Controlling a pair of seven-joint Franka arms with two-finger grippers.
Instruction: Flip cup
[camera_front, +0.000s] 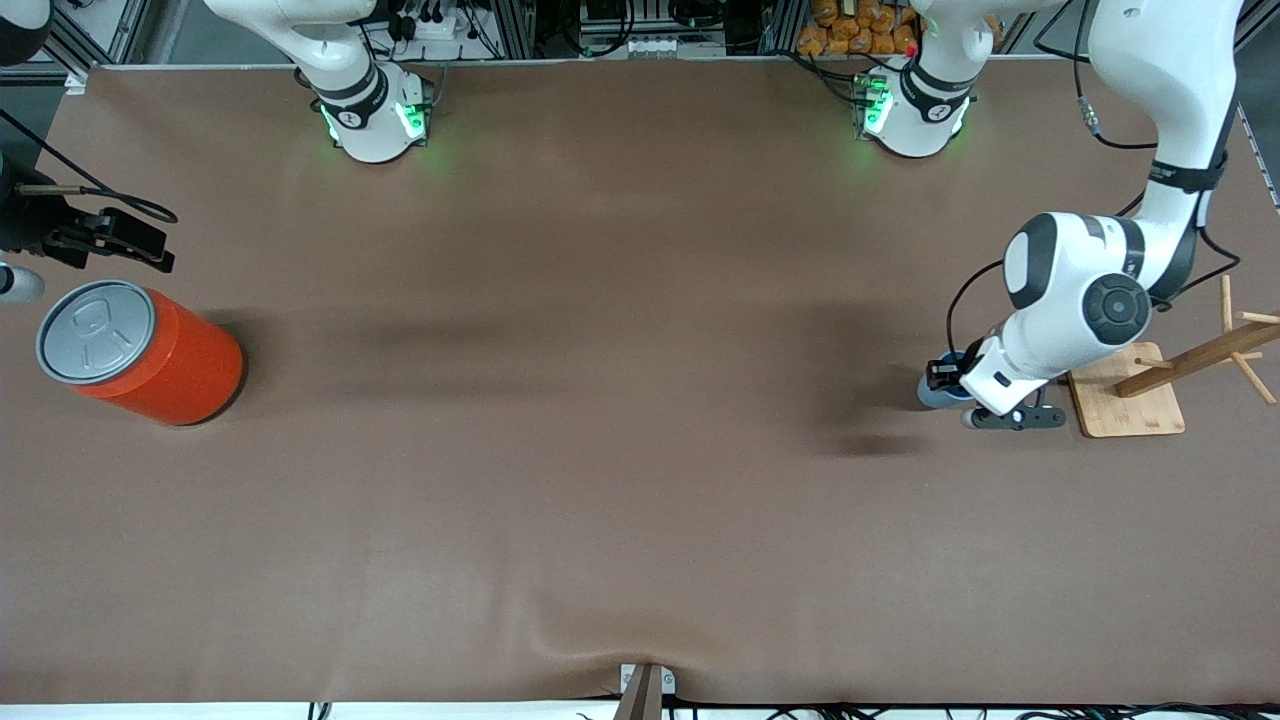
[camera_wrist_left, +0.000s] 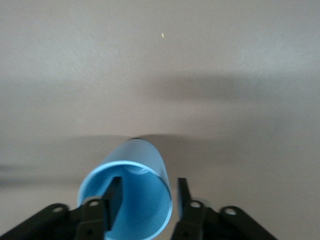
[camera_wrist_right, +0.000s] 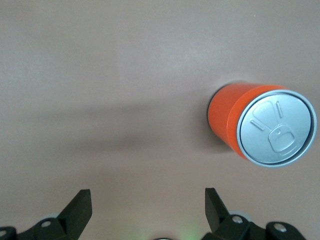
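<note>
Two arms are seen at the brown table (camera_front: 620, 480), and only the left one is engaged with the cup (camera_wrist_left: 131, 197). The cup is found at the left arm's end of the table, just beside the wooden rack (camera_front: 1140, 395) and toward the right arm's end from it. In the left wrist view the cup stands upright with its mouth up, so that the darker blue inside is exposed. The left gripper (camera_front: 945, 378) is lowered onto the cup's rim. One finger (camera_wrist_left: 114, 200) is placed inside the cup and the other finger (camera_wrist_left: 184, 196) outside its wall, the wall being straddled between them. The jaws are partly parted, with a gap seen between the outer finger and the wall; whether the rim is actually pinched cannot be told.

The orange can (camera_front: 150, 355) with its grey lid is stood well apart from the rack, at the right arm's end of the table. The right gripper (camera_front: 110, 240) is held in wait close to that can, at the table's edge. Its fingers (camera_wrist_right: 80, 207) are spread wide in the right wrist view, and nothing is held between them.
</note>
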